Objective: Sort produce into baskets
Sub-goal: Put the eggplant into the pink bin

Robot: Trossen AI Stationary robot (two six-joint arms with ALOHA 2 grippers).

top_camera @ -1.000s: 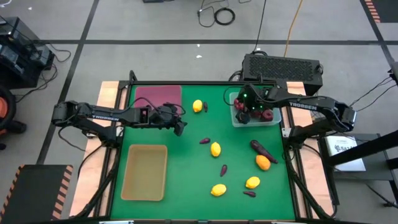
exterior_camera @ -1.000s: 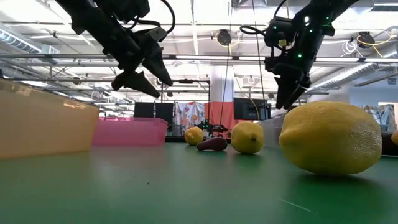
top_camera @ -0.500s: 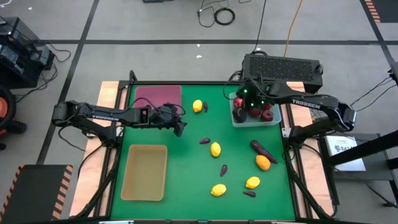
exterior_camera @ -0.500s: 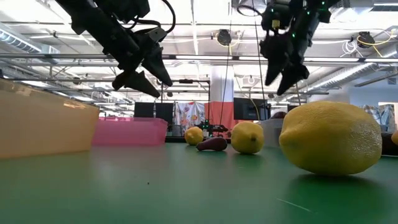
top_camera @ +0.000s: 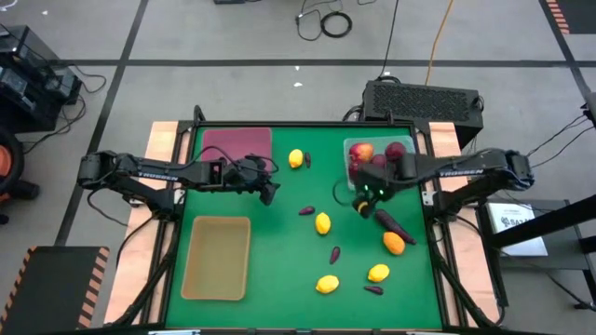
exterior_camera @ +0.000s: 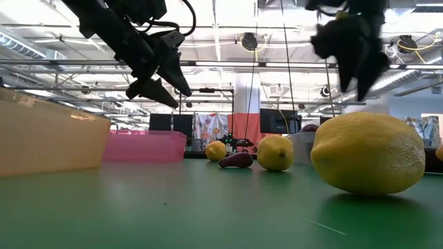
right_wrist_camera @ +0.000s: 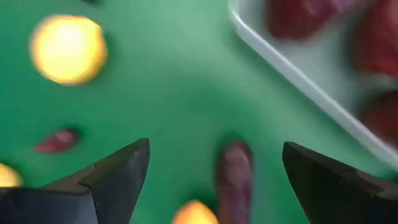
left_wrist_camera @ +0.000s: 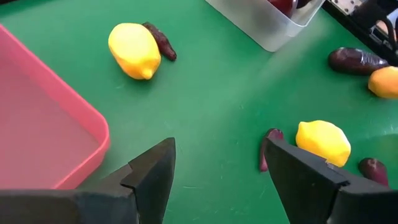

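On the green surface (top_camera: 279, 251) lemons (top_camera: 322, 222), purple vegetables (top_camera: 391, 221) and an orange (top_camera: 394, 243) lie unsorted, only apples (top_camera: 362, 152) fill the clear tray (top_camera: 350, 147), while both grippers, left (top_camera: 270, 193) and right (top_camera: 361, 205), hover with jaws wide, empty.

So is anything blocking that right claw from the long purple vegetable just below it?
Nothing visible does. The right gripper hangs open over bare green mat, just off the clear tray of apples, and the long purple vegetable lies right beside it with only open mat between. The orange fruit lies past it.
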